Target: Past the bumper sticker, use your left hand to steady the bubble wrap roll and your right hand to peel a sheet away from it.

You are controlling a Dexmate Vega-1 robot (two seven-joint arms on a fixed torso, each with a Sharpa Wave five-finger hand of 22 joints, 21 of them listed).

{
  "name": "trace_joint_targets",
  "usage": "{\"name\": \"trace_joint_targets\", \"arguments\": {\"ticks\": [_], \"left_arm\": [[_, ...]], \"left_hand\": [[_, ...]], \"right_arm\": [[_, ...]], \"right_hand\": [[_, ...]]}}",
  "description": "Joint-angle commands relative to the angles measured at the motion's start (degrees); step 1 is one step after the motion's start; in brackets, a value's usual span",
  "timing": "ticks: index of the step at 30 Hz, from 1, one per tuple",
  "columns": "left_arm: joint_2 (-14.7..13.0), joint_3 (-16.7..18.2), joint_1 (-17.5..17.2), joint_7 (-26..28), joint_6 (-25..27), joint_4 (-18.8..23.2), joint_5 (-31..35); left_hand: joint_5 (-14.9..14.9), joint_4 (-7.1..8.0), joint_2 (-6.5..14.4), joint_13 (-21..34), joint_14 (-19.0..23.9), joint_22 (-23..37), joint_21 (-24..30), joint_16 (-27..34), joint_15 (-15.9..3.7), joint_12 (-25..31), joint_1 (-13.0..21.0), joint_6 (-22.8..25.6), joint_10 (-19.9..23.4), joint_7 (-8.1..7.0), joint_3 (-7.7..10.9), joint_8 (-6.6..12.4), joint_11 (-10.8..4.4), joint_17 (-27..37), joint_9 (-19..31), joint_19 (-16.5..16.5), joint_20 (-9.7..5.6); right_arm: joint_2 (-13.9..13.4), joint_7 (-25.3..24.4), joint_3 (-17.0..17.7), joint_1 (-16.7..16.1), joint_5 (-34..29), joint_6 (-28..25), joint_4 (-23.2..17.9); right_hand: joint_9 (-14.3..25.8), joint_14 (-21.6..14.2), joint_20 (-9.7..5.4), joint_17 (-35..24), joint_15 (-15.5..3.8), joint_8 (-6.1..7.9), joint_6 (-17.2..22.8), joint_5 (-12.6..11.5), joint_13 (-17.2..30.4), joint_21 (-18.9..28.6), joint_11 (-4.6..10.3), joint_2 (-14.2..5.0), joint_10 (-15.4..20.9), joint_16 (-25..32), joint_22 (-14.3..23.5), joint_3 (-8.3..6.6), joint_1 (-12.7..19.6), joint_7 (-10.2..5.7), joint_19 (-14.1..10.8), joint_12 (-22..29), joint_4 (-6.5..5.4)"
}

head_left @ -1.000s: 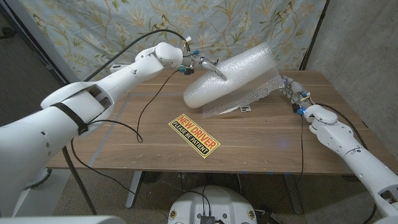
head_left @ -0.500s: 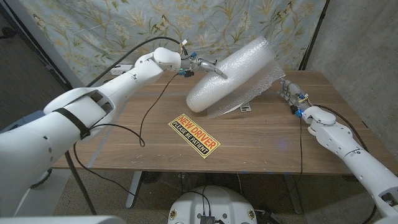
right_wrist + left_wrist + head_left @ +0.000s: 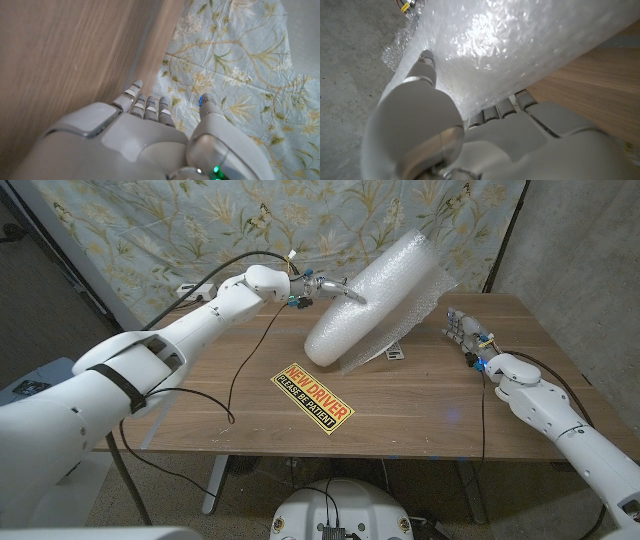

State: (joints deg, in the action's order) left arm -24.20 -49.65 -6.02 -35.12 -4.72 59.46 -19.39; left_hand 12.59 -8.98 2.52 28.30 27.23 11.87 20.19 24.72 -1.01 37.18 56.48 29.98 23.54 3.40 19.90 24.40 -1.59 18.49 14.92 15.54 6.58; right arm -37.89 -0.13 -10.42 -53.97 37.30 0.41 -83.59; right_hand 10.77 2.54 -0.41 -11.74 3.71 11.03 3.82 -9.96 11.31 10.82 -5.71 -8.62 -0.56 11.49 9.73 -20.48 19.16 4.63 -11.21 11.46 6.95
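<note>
Bubble wrap roll point(image 3: 372, 297) sits toward the table's point(image 3: 420, 395) far edge, about mid-width, tilted: lower end on the wood, upper end raised toward the far right corner. Left hand point(image 3: 335, 287) is on the roll's far-left flank, gripping it; in the left wrist view the thumb point(image 3: 422, 75) presses into the wrap and the other fingers point(image 3: 500, 107) curl under the roll point(image 3: 510, 45), so the hand holds the roll.

Right hand point(image 3: 463, 333) is near the right edge, apart from the roll, w/ a strip of bare wood between them. In the right wrist view the hand point(image 3: 150, 130) has fingers point(image 3: 147, 107) straight and close together, thumb set off to one side, nothing held; hand is slack-open, not touching the wrap.

Roll: clear/whitish plastic, bubbled surface, glossy highlights, fat cylinder. A loose sheet point(image 3: 420, 320) hangs off its right side down to the table, rumpled edge. Small white tag point(image 3: 396, 355) on the wood by the roll's near side; print too small to read.

Bumper sticker point(image 3: 312, 398) lies flat nearer the front edge, mid-table, skewed: yellow rectangle, black border, red text "NEW DRIVER", black line under it "PLEASE BE PATIENT".

Table: wood-grain top, brown, matte.
</note>
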Motion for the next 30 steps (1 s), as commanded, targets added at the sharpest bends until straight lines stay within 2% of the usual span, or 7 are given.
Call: {"name": "trace_joint_targets", "arguments": {"ticks": [1,5,11,24,30], "left_arm": [[0.94,0.90,-0.89,-0.04,2.79,0.35,-2.75],[1.92,0.91,-0.44,-0.97,2.99,-1.15,-3.64],[3.13,0.74,0.13,-1.16,2.82,-3.45,-4.19],[5.40,1.40,0.64,-1.34,1.80,-9.32,-6.62],[6.41,2.15,0.48,-0.93,1.56,-11.84,-8.27]], "left_hand": [[0.40,0.02,2.05,0.29,0.14,0.14,0.38,0.26,0.17,0.47,1.38,0.89,0.35,0.15,0.45,0.40,0.16,0.20,1.82,0.01,0.51],[0.48,0.12,2.16,0.40,0.20,0.15,0.40,0.30,0.18,0.51,1.30,1.02,0.42,0.14,0.43,0.46,0.25,0.25,1.89,-0.01,0.64],[0.66,0.05,2.17,0.61,0.42,0.17,0.45,0.38,0.29,0.67,1.39,1.14,0.75,0.32,0.44,0.53,0.34,0.28,2.04,0.00,0.72],[0.99,-0.07,2.22,1.02,0.79,0.20,0.57,0.60,0.20,0.84,1.63,1.88,1.12,0.37,0.43,0.88,0.28,0.41,2.36,0.07,0.78],[1.16,-0.13,2.41,1.23,0.97,0.22,0.66,0.66,0.33,0.89,1.85,1.89,1.25,0.35,0.56,0.92,0.47,0.44,2.52,0.13,0.83]], "right_arm": [[-1.22,-1.04,2.25,-3.73,-0.32,0.66,-4.56],[-2.07,-2.30,3.34,-5.61,-0.53,-0.61,-7.33],[-1.95,-3.37,4.88,-7.98,-0.57,-1.07,-10.12],[-1.88,-7.18,7.17,-11.45,-3.32,-3.94,-17.13],[-1.27,-7.23,8.05,-12.60,-3.87,-4.47,-18.54]], "right_hand": [[0.21,0.03,-0.14,0.02,-0.04,0.35,0.07,-0.37,0.17,0.32,-0.31,-0.10,0.29,0.46,0.09,-0.28,0.34,0.46,0.03,0.25,0.35],[0.21,-0.04,-0.15,0.04,0.04,0.38,0.17,-0.38,0.17,0.35,-0.51,-0.07,0.33,0.48,0.09,-0.30,0.40,0.52,-0.04,0.26,0.40],[0.20,-0.14,-0.06,0.08,0.22,0.42,0.35,-0.37,0.16,0.41,-0.76,0.15,0.35,0.48,0.08,-0.26,0.45,0.78,-0.24,0.26,0.53],[0.18,-0.46,0.28,0.22,0.82,0.41,0.53,-0.40,0.15,0.42,-1.42,0.70,0.54,0.48,0.07,-0.26,0.85,1.75,-0.39,0.30,1.03],[0.16,-0.79,0.68,0.29,1.07,0.37,0.54,-0.37,0.14,0.44,-1.84,1.11,0.95,0.53,0.06,-0.21,1.05,2.08,-0.52,0.43,1.31]]}}
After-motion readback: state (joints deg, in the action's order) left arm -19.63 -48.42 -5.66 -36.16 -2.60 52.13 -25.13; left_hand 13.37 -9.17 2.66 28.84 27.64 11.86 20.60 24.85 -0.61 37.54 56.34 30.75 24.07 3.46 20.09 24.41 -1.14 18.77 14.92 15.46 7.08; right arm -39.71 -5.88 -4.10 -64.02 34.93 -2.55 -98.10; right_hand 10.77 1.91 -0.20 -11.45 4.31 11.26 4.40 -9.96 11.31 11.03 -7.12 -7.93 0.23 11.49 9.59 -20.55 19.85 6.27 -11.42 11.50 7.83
